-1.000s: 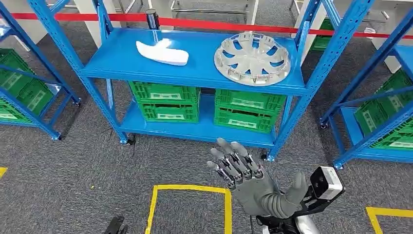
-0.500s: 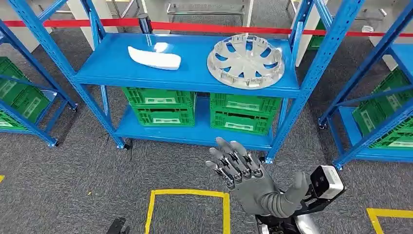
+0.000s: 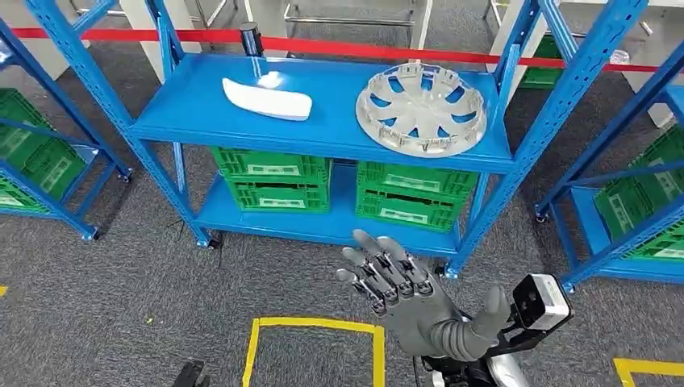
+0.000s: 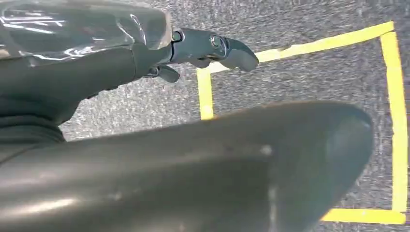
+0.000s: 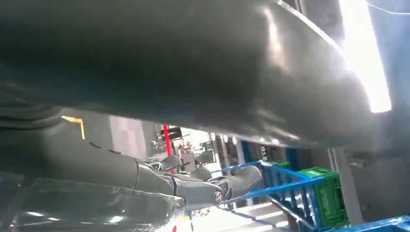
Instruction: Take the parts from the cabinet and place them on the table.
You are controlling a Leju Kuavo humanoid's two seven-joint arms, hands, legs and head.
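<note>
Right hand (image 3: 407, 294) empty, fingers spread, over grey carpet (image 3: 121, 298), blue rack (image 3: 323, 113) ahead.

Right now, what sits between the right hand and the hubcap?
In the head view, the right hand is raised over grey carpet. Between it and the hubcap lie the rack's lower shelf, its green crates, and the top shelf's front edge.

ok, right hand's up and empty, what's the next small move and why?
Probably reach the right hand forward and up toward the hubcap. It lies on the top shelf on that hand's side, while the hand, fingers spread, holds nothing and hangs well short of the rack.
</note>
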